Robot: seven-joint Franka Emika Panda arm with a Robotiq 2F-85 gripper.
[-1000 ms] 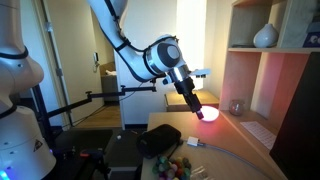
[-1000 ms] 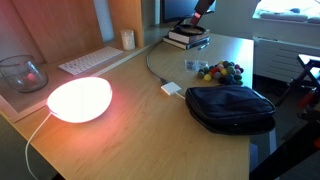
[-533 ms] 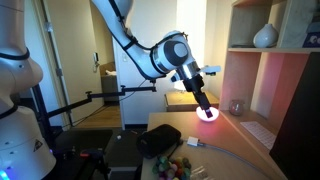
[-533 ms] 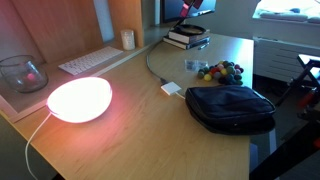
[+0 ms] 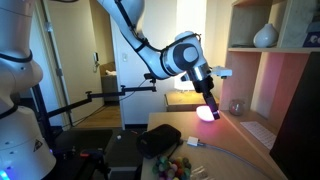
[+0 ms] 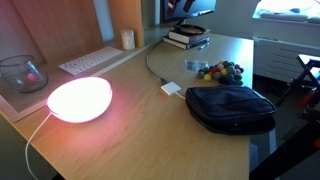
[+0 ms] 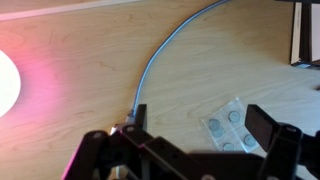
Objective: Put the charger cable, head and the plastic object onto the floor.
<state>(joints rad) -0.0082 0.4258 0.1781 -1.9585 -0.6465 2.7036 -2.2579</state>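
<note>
**Claw (image 7: pixel 178 138) spread wide above the charger cable**

The claw hangs empty over the pale wooden tabletop (image 7: pixel 200 60), its two fingers far apart and gripping nothing. In the wrist view the charger cable (image 7: pixel 150 60) curves from the upper edge down to the claw's dark frame, which hides its lower end. The head cannot be made out there. Near that end, between the fingers, a clear plastic packet (image 7: pixel 228 125) of small round discs lies flat on the wood, touched by nothing.

In an exterior view the head (image 6: pixel 171 89) shows plainly. It is a small white block on the tabletop, and the cable bends away from it towards a stack of books (image 6: pixel 188 38). A black pouch (image 6: pixel 230 108) lies just beside the head, and a cluster of coloured balls (image 6: pixel 220 71) sits near it. A glowing lamp (image 6: pixel 80 98) stands well apart, with a keyboard (image 6: pixel 92 60) behind it. The packet is too small to tell for sure from here.

In an exterior view the claw (image 5: pixel 212 108) is seen from the side. It is tilted downward in front of the lamp's glow and clear of the tabletop, and the pouch lies nearer the camera. The cable and head can be seen from this side
</note>
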